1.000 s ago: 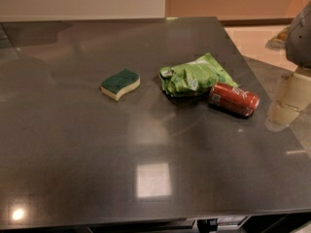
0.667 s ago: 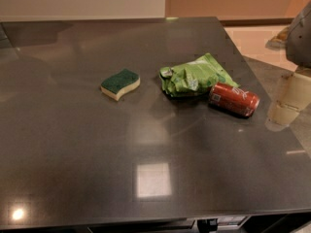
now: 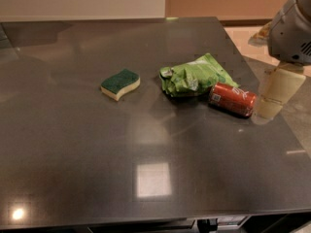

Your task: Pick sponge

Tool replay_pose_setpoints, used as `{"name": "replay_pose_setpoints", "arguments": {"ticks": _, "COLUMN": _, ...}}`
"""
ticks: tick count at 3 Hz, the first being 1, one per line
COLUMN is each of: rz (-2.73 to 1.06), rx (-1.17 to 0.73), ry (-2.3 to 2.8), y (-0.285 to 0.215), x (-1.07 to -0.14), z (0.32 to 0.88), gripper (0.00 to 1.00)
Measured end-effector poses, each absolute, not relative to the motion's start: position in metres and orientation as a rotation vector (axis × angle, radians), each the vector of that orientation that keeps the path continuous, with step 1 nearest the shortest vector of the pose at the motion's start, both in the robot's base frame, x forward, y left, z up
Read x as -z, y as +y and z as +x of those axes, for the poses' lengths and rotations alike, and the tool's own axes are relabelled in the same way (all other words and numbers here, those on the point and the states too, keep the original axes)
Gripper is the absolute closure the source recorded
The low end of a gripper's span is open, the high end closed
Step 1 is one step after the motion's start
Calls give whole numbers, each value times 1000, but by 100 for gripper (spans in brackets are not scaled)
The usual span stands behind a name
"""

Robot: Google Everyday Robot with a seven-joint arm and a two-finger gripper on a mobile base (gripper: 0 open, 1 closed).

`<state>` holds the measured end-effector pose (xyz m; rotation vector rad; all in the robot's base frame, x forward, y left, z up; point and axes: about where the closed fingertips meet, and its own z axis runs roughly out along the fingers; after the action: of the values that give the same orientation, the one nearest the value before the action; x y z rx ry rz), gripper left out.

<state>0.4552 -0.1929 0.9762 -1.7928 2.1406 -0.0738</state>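
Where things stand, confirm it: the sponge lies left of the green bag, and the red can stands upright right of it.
No: the camera view shows the red can lying on its side, not upright. The sponge is left of the green bag; the gripper is far right, beyond the can.

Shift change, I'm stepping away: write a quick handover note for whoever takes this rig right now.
The pincer hangs at the right edge of the dark grey table, well apart from the target.
The small wavy sponge with dark green top and pale yellow body lies flat mid-table, untouched, left of the crumpled light green snack bag and the red can on its side.
Done: nothing yet. Left: reach over, grasp and lift the sponge.
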Motion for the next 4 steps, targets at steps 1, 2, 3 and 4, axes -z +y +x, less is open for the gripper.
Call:
{"name": "replay_pose_setpoints", "arguments": {"ticks": 1, "rz": -1824, "rx": 62, "ry": 2099, "y": -180, "x": -973, "z": 464, "gripper": 0}}
{"name": "replay_pose_setpoints", "arguments": {"ticks": 2, "rz": -1909, "rx": 2, "ry": 2023, "y": -140, "x": -962, "z": 494, "gripper": 0}}
{"name": "replay_pose_setpoints", "arguments": {"ticks": 3, "rz": -2009, "rx": -66, "ry": 1942, "y": -93, "x": -945, "z": 530, "gripper": 0}}
{"name": "replay_pose_setpoints", "arguments": {"ticks": 4, "rz": -2095, "rx": -112, "ry": 1877, "y": -55, "x": -929, "z": 559, "gripper": 0}}
